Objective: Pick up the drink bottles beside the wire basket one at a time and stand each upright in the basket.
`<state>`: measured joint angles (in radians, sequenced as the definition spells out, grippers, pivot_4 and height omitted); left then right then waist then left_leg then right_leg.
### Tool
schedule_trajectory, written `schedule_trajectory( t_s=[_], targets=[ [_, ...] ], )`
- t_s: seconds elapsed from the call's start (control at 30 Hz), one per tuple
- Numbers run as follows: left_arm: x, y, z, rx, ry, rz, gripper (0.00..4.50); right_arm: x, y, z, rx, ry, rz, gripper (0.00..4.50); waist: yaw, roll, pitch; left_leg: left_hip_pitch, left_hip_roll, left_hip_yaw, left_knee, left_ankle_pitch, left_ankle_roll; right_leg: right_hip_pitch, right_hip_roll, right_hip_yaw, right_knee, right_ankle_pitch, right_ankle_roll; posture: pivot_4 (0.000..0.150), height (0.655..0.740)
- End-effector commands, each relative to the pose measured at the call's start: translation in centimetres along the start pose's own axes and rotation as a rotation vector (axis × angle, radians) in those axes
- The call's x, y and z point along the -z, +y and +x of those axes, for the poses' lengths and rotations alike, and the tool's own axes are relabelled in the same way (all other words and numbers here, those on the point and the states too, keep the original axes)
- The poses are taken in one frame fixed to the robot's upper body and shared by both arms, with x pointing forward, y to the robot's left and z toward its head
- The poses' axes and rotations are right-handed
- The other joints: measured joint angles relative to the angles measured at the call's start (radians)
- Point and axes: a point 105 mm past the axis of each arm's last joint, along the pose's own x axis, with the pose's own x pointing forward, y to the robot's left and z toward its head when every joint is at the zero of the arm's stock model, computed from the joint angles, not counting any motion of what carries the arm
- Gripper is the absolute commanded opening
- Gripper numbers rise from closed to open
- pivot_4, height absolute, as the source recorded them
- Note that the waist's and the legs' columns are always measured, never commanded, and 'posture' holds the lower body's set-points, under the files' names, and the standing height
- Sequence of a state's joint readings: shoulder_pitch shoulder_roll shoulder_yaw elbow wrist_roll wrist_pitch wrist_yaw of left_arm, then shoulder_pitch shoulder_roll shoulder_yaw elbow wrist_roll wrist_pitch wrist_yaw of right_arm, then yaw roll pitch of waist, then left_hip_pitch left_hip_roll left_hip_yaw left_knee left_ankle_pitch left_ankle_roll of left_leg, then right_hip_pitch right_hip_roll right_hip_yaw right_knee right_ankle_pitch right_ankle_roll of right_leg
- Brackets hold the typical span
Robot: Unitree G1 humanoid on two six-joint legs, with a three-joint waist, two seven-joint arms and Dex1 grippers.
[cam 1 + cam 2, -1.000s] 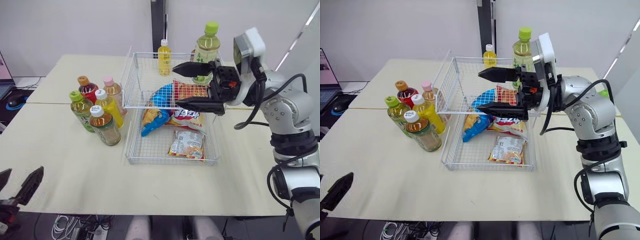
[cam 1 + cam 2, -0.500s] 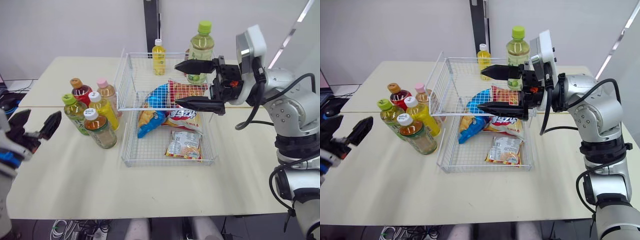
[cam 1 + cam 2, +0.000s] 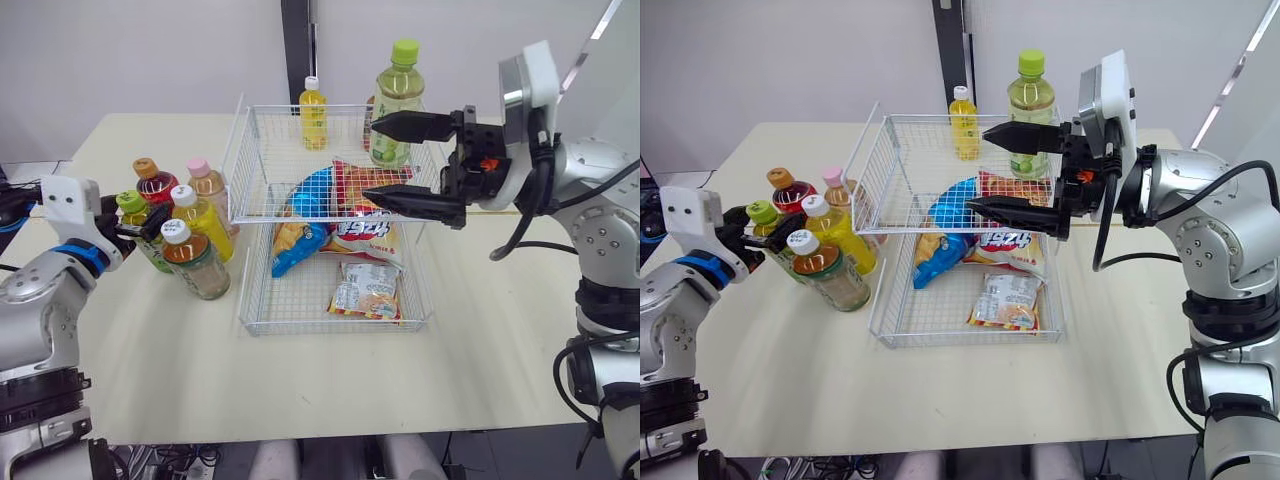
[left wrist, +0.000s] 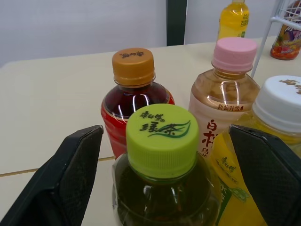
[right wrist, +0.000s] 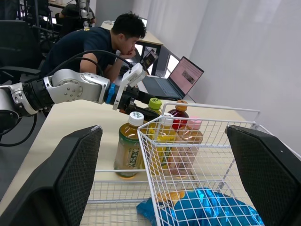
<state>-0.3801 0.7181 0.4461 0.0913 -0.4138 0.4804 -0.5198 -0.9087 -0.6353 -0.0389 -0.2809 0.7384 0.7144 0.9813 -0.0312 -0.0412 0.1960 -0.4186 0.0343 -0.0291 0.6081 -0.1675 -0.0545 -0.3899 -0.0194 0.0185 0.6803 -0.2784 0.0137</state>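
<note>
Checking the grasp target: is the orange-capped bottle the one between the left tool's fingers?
No, the left tool straddles the green-capped bottle; the orange-capped bottle stands beyond it.

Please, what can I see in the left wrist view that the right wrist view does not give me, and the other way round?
Left wrist view: the print on the cap of the green-capped bottle, close up, with the open left end effector holding one finger on each side of it; also a small yellow bottle far behind.
Right wrist view: a person at a laptop, the wire basket with a blue snack bag inside, and the open right end effector.
Both: the green-capped bottle, the orange-capped red bottle and the pink-capped bottle, standing together on the table.
</note>
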Motion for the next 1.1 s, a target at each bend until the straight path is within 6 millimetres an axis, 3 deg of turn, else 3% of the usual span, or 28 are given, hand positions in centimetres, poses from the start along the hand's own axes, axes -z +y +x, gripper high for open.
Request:
schedule_trajectory(
  t_s=[0.03,0.3,0.5,0.67,0.87,1.1],
  targets=[
    [-1.6,-0.2,0.5,0.01,-0.063,0.032,3.85,-1.4,0.3,-0.7,0.016,-0.026,-0.047,4.5,0.002,0.0,0.0,0.0,0.0,0.0,0.0,0.0,0.0,0.0,0.0,0.0,0.0,0.0,0.0,0.15,0.74],
    [-1.6,0.2,0.4,0.017,-0.064,0.033,1.36,-1.3,0.5,-1.1,0.024,-0.018,-0.051,4.5,0.001,0.0,0.0,0.0,0.0,0.0,0.0,0.0,0.0,0.0,0.0,0.0,0.0,0.0,0.0,0.15,0.74],
    [-3.5,0.5,-1.0,0.052,-0.078,0.065,1.36,-1.1,0.4,-1.6,0.023,-0.019,-0.053,4.5,-0.003,0.0,0.0,0.0,0.0,0.0,0.0,0.0,0.0,0.0,-0.001,0.0,0.0,0.0,0.0,0.15,0.74],
    [-9.8,0.1,-3.5,0.166,-0.133,0.131,1.36,-1.2,0.0,-1.7,0.036,-0.037,-0.052,4.5,-0.002,-0.003,0.002,-0.005,0.009,0.0,0.0,0.0,0.0,-0.005,0.001,-0.001,0.0,0.0,0.0,0.15,0.74],
    [-19.7,-2.4,-5.0,0.338,-0.281,0.221,1.36,-1.5,-0.9,-1.4,0.061,-0.077,-0.053,4.5,0.01,-0.005,0.003,-0.016,0.009,-0.001,0.002,0.0,0.0,-0.015,0.006,-0.002,0.0,0.001,0.0,0.15,0.74],
    [-25.9,-5.9,-4.0,0.552,-0.392,0.231,1.36,-1.7,-1.3,-1.4,0.102,-0.075,-0.101,4.5,0.005,-0.003,0.004,-0.015,0.004,0.0,0.001,0.0,0.0,-0.016,0.006,-0.001,0.001,-0.001,0.004,0.15,0.74]
  ],
)
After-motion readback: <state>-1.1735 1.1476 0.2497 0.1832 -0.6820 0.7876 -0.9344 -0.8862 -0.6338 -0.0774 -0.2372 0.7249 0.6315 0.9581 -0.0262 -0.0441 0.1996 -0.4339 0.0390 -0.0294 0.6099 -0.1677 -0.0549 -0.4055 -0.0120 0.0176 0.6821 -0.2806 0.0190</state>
